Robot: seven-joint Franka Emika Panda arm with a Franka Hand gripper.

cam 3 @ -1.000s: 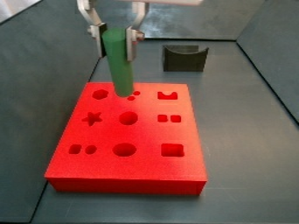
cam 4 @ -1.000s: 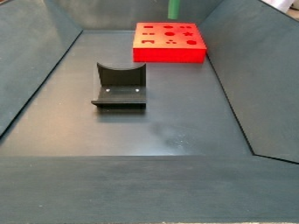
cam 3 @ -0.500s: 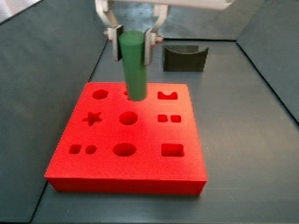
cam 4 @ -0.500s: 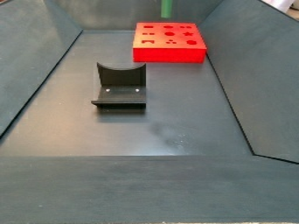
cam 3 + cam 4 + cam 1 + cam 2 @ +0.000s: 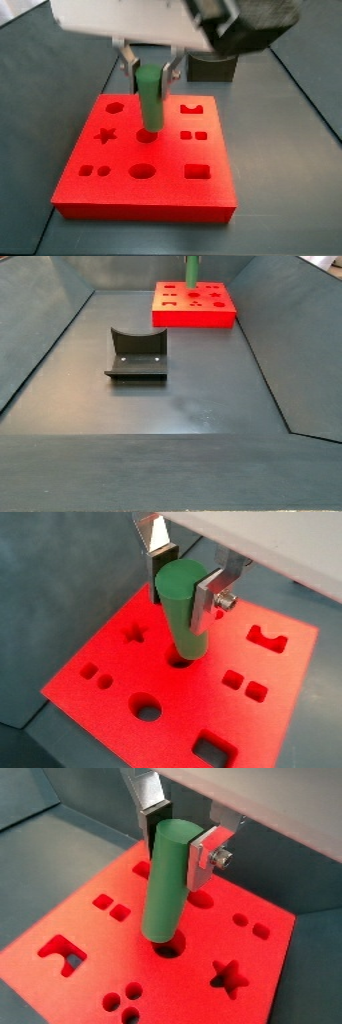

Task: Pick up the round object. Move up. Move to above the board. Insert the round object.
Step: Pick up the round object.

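Observation:
My gripper [image 5: 187,584] is shut on the round object [image 5: 182,612], a slim upright green cylinder peg, and stands over the board [image 5: 287,687], a flat bright red block with shaped holes. In both wrist views the peg's lower end hangs just above a round hole in the board's middle [image 5: 166,946]. The gripper [image 5: 178,838] holds the peg [image 5: 167,878] near its top. In a side view the gripper [image 5: 150,72] holds the peg [image 5: 152,100] upright with its tip just above the board [image 5: 214,195]. In a side view the peg [image 5: 193,270] rises above the far board [image 5: 201,318].
The fixture [image 5: 138,356], a dark L-shaped bracket on a base plate, stands on the grey floor in front of the board. It also shows behind the board in a side view [image 5: 211,68]. Grey walls enclose the bin.
The gripper has moved right and down with the peg. The peg's tip now hangs just above the centre round hole, where before it hung higher above the board.

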